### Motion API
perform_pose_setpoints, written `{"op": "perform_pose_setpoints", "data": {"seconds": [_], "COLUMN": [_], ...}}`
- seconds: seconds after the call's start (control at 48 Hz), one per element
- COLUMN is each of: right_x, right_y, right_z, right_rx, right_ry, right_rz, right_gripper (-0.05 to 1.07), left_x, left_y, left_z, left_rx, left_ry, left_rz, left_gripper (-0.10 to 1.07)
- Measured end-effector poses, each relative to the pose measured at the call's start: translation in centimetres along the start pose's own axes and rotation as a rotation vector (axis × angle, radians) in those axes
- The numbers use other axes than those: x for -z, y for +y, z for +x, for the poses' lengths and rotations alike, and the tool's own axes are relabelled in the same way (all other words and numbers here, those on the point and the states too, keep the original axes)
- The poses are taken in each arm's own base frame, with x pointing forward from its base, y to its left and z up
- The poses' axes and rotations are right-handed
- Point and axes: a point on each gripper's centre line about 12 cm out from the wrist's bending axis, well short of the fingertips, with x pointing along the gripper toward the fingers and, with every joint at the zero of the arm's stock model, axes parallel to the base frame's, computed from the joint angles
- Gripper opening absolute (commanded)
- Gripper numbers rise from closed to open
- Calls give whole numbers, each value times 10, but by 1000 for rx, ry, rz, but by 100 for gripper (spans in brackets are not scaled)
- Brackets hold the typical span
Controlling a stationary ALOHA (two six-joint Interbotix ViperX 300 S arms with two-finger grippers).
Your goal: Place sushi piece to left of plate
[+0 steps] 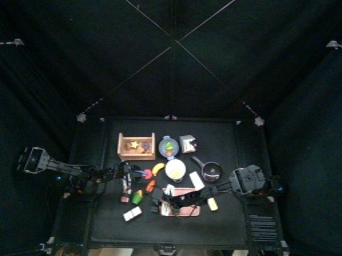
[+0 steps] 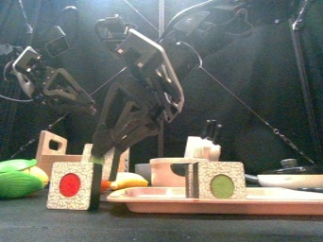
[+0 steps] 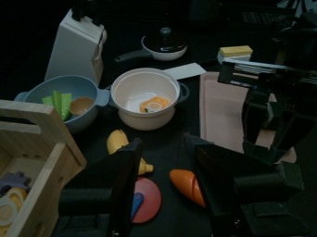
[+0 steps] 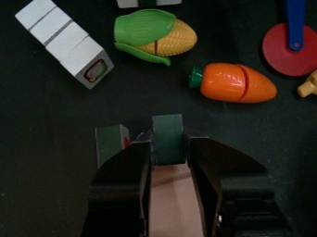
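Note:
The pot (image 1: 175, 170) is the pale cream-yellow round in the middle of the table. In the left wrist view it (image 3: 136, 118) has a raised rim and an orange bit in it. My right gripper (image 4: 168, 153) reaches across over the pink tray (image 4: 168, 199). Its jaws stand close together on a green-wrapped sushi piece (image 4: 169, 137). A second piece (image 4: 111, 139) stands just beside one jaw. The front view shows a red-centred piece (image 2: 74, 184) and a green-centred piece (image 2: 222, 181). My left gripper (image 3: 164, 159) is open and empty above a carrot (image 3: 188, 185).
A long white sushi roll (image 4: 65, 42), a corn cob (image 4: 155, 35) and an orange vegetable (image 4: 235, 81) lie ahead of the right gripper. A wooden box (image 3: 31, 157), a blue bowl (image 3: 50, 88), a knife block (image 3: 77, 42) and a black pan (image 3: 164, 44) stand around the pot.

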Motion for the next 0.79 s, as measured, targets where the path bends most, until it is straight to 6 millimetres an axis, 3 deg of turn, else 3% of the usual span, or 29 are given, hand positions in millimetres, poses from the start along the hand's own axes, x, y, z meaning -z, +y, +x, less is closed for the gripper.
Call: {"op": "perform_pose_setpoints", "data": {"seconds": [0.792], "right_x": [5], "right_y": [3], "right_z": [14], "right_rx": [3], "right_ry": [18], "right_rz": [8], "right_gripper": [60], "left_x": [1], "left_y": [0], "left_z": [0], "left_rx": [0], "left_ry": [1], "left_rz": [0], "left_gripper": [80]}}
